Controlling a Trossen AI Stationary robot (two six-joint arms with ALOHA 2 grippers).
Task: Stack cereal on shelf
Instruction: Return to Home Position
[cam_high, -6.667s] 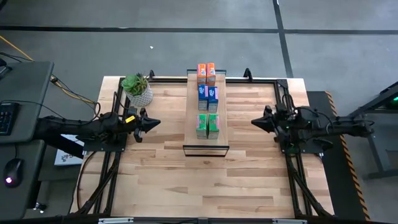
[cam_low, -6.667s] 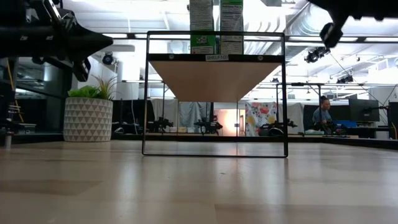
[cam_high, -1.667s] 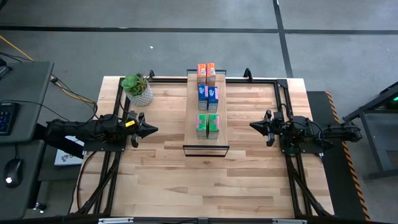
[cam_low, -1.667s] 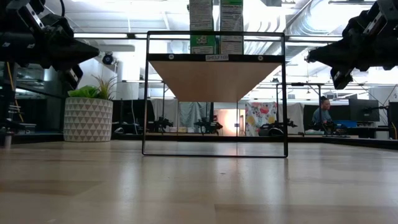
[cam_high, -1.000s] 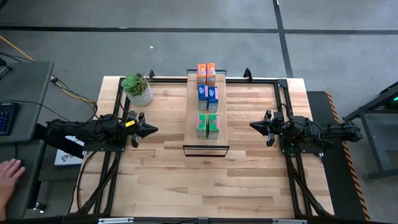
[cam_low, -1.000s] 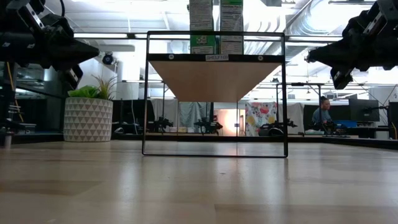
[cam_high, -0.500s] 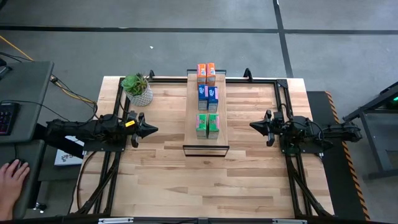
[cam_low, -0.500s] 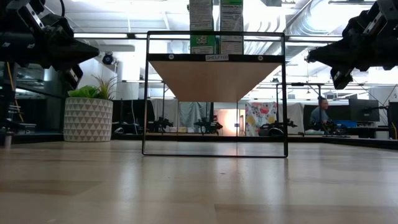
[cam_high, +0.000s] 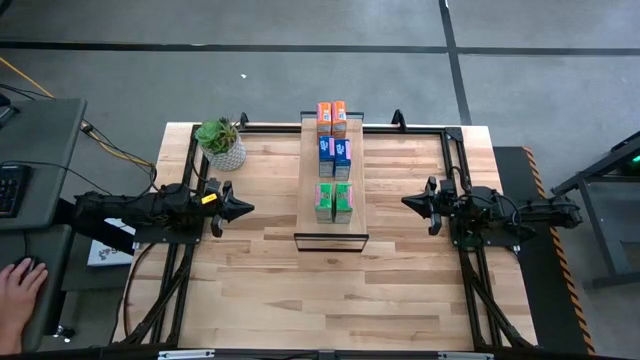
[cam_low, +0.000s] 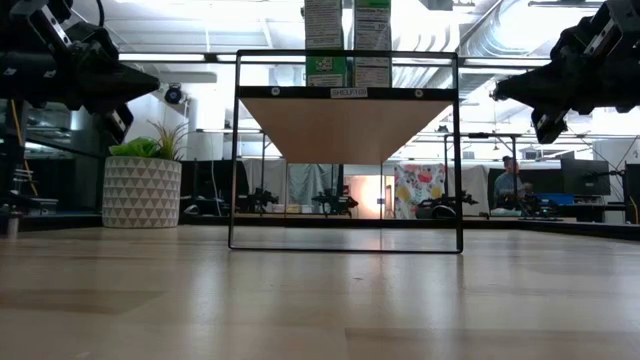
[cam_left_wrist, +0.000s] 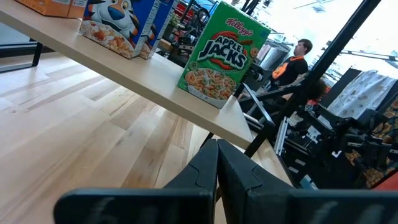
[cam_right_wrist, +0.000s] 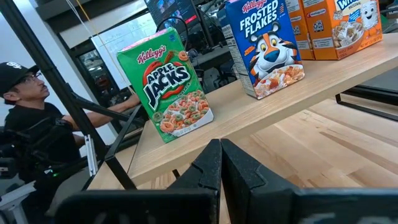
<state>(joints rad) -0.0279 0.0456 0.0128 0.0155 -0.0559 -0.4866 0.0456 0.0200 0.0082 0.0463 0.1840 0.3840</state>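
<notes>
My left gripper (cam_high: 248, 208) and right gripper (cam_high: 405, 201) are closed, empty; cereal (cam_high: 334, 202) on the shelf (cam_high: 332, 229) stands ahead of their fingers (cam_left_wrist: 202, 172), so a forward lurch could topple it.

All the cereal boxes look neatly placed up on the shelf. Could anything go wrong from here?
Possibly. The green boxes stand upright near the end of the narrow, thin-legged shelf; a knock could topple them. The left gripper and right gripper, both shut, point at that shelf from either side, so a stray forward move might hit it. A person's hand is not far from the left arm.
</notes>
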